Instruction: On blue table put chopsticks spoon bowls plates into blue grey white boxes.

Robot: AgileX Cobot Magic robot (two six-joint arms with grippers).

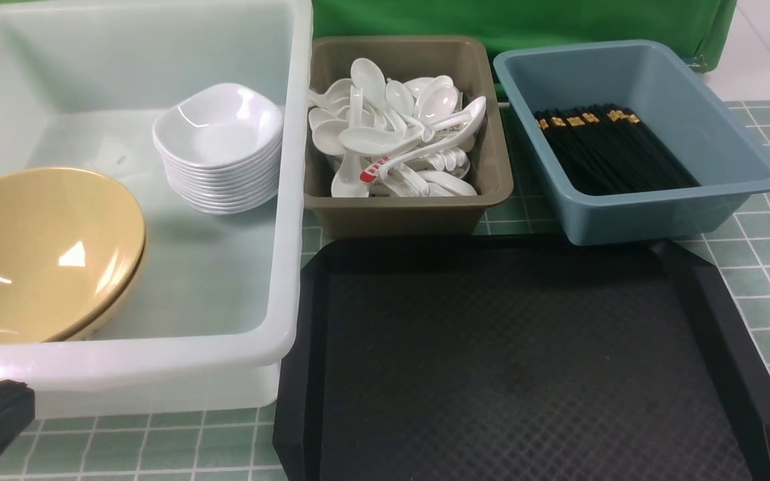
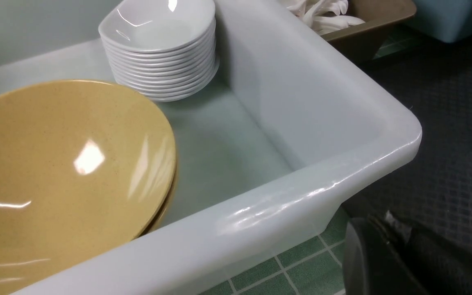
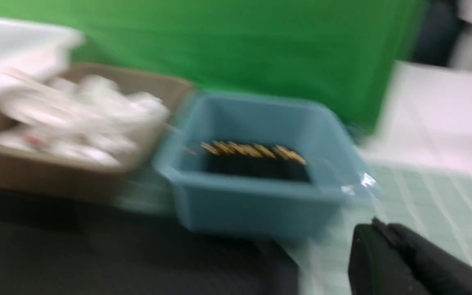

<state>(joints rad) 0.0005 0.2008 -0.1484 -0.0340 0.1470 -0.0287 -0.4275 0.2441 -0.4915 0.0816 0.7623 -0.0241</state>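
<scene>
The mustard bowls sit stacked in the big white tub, next to the pile of little white plates. They look hard, shiny and slippery, so I think the thin rim is the best place to pinch. The white spoons fill the grey bin. The thin black chopsticks lie in the blue bin. The bumpy black tray is bare. The left gripper and the right gripper are both closed and hold nothing.
</scene>
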